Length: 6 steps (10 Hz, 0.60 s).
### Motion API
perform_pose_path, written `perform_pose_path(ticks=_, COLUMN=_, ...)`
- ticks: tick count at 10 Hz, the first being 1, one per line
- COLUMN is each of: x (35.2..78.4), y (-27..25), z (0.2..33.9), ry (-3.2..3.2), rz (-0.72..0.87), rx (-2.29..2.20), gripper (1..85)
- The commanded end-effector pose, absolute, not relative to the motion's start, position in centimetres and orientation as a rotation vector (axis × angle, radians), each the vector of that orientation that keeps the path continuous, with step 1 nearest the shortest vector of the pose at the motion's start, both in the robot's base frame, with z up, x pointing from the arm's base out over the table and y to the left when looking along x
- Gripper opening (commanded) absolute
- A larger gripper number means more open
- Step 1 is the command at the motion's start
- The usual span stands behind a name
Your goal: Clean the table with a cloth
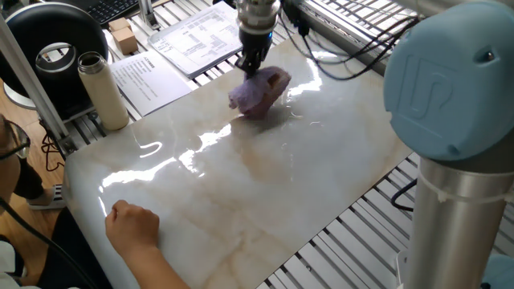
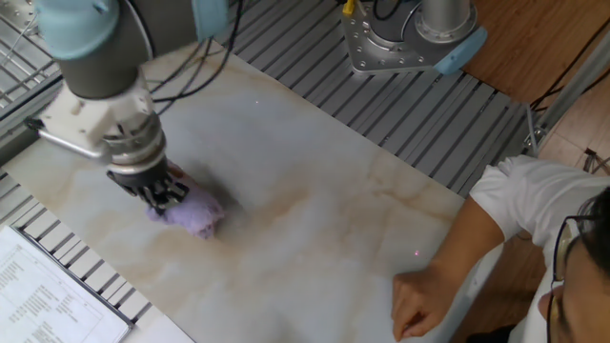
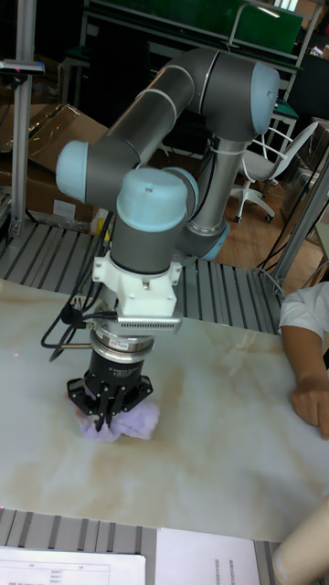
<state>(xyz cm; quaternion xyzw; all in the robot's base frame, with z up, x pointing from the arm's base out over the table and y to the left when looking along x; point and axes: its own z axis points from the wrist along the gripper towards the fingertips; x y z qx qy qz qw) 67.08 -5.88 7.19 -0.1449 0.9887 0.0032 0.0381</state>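
Note:
The lavender cloth point(image 1: 259, 91) hangs bunched over the glossy marble table point(image 1: 265, 185), near its far edge beside the paper sheets. My gripper point(image 1: 251, 69) points straight down, shut on the cloth's top and holding it above the slab. From the other side the cloth point(image 2: 193, 213) shows as a purple lump under my gripper point(image 2: 162, 197). In the tall view the cloth point(image 3: 128, 423) bulges out below my gripper point(image 3: 105, 413) over the table point(image 3: 210, 439). A faint brown smear marks the slab's middle point(image 2: 286, 202).
A person's hand point(image 1: 132, 226) rests on the table's near corner, also seen as a hand point(image 2: 426, 303). White printed sheets point(image 1: 193, 36), a cream flask point(image 1: 103, 91), a black round device point(image 1: 52, 56) and a small box point(image 1: 123, 34) sit beyond the slab. Ribbed aluminium frame point(image 2: 448, 124) surrounds it.

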Motion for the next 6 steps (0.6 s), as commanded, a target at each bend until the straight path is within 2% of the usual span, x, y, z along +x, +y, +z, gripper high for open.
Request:
perform_pose_path(ticks=1, x=68.2, y=-6.4, z=8.9, ry=3.007, rz=0.036, rx=-0.529, gripper=1.3)
perform_pose_path(ticks=3, x=69.0, y=-5.3, z=9.1, ry=2.969, rz=0.094, rx=-0.511, gripper=1.3)
perform_pose_path(ticks=6, x=69.9, y=-3.8, z=7.0, ry=2.948, rz=0.135, rx=-0.465, gripper=1.3)
